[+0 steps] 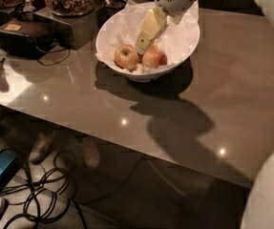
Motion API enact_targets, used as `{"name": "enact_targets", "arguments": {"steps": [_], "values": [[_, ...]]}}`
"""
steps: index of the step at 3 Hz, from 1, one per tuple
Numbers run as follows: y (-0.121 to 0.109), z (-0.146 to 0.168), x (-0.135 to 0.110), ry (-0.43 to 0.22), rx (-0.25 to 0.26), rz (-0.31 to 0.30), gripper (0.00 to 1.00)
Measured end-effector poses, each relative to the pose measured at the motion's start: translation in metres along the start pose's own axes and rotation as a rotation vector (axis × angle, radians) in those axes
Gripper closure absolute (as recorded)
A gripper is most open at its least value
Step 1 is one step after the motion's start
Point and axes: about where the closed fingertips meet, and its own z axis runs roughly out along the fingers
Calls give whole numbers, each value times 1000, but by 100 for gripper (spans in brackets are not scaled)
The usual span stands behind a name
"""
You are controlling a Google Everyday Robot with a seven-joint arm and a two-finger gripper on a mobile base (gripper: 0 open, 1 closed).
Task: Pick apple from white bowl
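Grey tabletop holds the white bowl, where the gripper slants down near the apple, grip unclear.

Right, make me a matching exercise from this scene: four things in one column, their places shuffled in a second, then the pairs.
Things
1. gripper
2. red apple
3. white bowl
4. blue object

Places
A. low on the left, beside black cables
B. on the table, lined with crumpled white paper
C. reaching down into the bowl, just above the apples
D. inside the bowl, right of a paler apple

Pairs: 1-C, 2-D, 3-B, 4-A
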Motion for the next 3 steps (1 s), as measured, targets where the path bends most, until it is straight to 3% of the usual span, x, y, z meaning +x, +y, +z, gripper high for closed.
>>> {"name": "enact_targets", "arguments": {"steps": [1, 3], "values": [[-3, 14, -9, 12, -16, 32, 22], [-15, 41, -16, 54, -30, 80, 22]]}}
